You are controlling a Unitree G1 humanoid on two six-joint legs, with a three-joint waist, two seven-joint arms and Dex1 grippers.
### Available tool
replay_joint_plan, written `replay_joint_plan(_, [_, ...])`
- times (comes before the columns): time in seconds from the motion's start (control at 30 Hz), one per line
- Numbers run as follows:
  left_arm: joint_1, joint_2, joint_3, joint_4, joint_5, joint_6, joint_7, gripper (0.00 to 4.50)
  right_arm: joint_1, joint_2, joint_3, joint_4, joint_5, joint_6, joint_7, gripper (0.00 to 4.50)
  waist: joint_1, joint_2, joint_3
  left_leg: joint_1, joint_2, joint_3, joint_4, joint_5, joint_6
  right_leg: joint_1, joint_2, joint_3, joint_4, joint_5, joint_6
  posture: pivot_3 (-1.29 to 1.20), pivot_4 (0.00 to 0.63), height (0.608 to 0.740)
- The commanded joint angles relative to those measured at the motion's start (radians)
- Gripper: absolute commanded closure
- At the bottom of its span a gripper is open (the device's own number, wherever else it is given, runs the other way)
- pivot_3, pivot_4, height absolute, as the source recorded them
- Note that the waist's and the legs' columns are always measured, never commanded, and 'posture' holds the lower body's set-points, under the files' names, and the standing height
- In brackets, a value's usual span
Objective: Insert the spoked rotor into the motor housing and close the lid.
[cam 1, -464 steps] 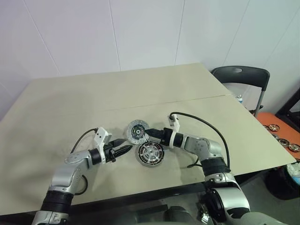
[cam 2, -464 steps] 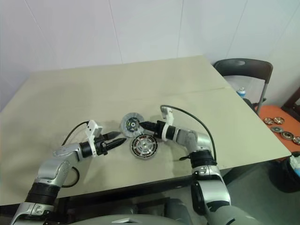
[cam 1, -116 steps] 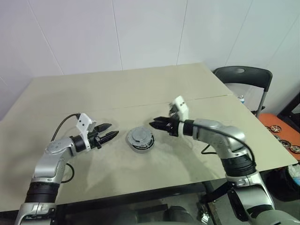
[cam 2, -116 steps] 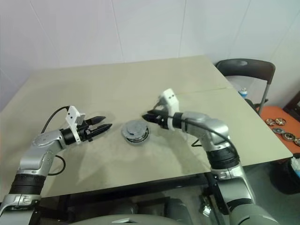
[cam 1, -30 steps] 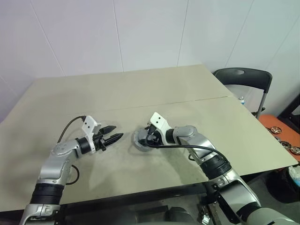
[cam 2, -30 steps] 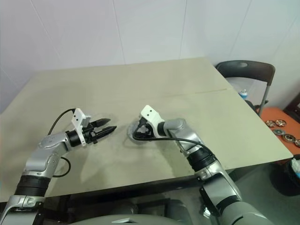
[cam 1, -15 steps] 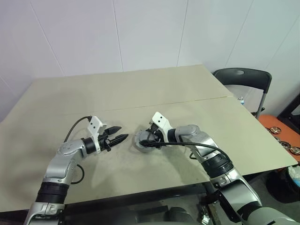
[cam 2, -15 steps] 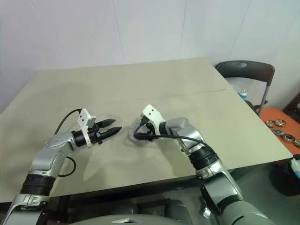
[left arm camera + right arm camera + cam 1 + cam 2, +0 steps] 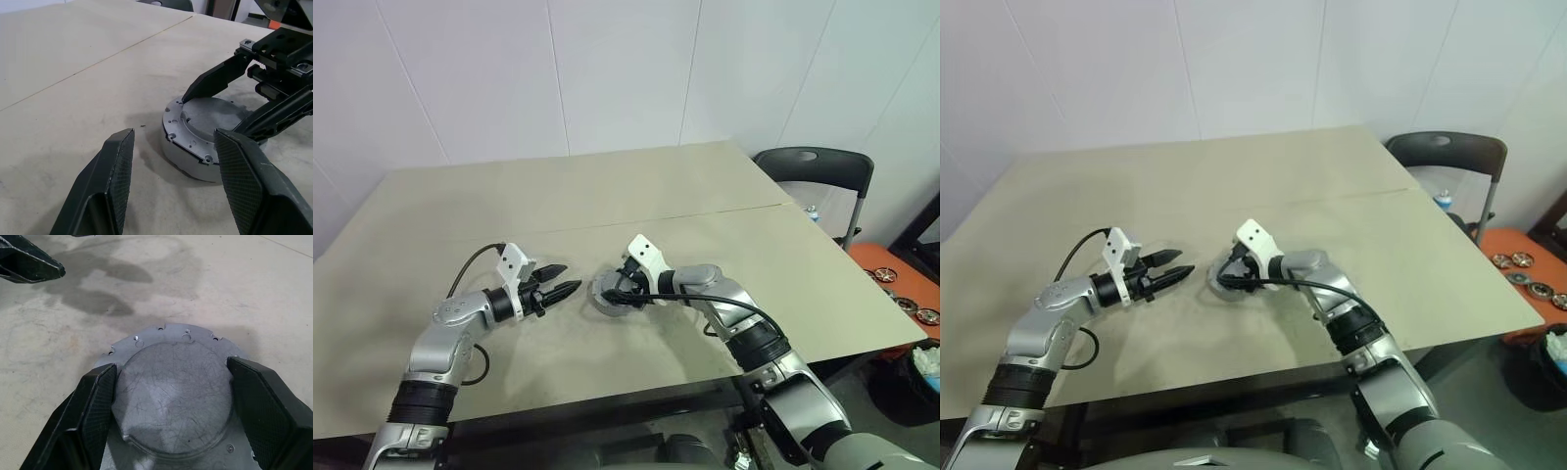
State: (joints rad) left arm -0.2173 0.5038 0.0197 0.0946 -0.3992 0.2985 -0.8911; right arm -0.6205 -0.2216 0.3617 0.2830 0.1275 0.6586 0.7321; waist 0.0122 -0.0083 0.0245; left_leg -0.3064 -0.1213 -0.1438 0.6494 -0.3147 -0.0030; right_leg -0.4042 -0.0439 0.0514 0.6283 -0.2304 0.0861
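The motor housing (image 9: 599, 305) sits mid-table with the grey notched lid (image 9: 208, 117) lying flat on top of it. My right gripper (image 9: 172, 366) reaches down over it, its fingers (image 9: 98, 401) pressed against opposite sides of the lid's raised centre (image 9: 171, 396). My left gripper (image 9: 563, 287) hovers just left of the housing, level with it, open and holding nothing. In the left wrist view its fingers (image 9: 115, 171) frame the housing wall (image 9: 188, 161) from a short distance. The spoked rotor is hidden.
A seam (image 9: 724, 211) crosses the beige table behind the housing. A black chair (image 9: 813, 166) stands past the table's right edge. Metal parts (image 9: 901, 294) lie on a raised orange surface at the right.
My right wrist has turned a good way, and its gripper is now on the lid. The left gripper holds its place beside the housing. The camera view has shifted a little.
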Motion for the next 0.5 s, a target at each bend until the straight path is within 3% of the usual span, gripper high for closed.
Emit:
replay_joint_plan(0.03, [-0.013,0.003,0.009,-0.031,0.002,-0.005,0.000,1.75,-0.023,-0.006,-0.033,0.061,-0.035,0.052,-0.064,1.28,0.000,0.000,0.000,0.000,0.000,0.000,0.000,0.000,0.000,0.000,0.000,0.000,0.000,0.000,0.000,0.00,0.000,0.740])
replay_joint_plan(0.5, [-0.011,0.001,0.008,-0.029,0.003,-0.004,0.002,1.75,-0.031,0.040,-0.074,0.037,0.014,0.111,-0.052,1.28,-0.001,0.001,0.001,0.000,0.000,0.000,-0.001,0.000,0.000,-0.001,0.000,0.000,0.000,0.000,0.000,0.00,0.000,0.740])
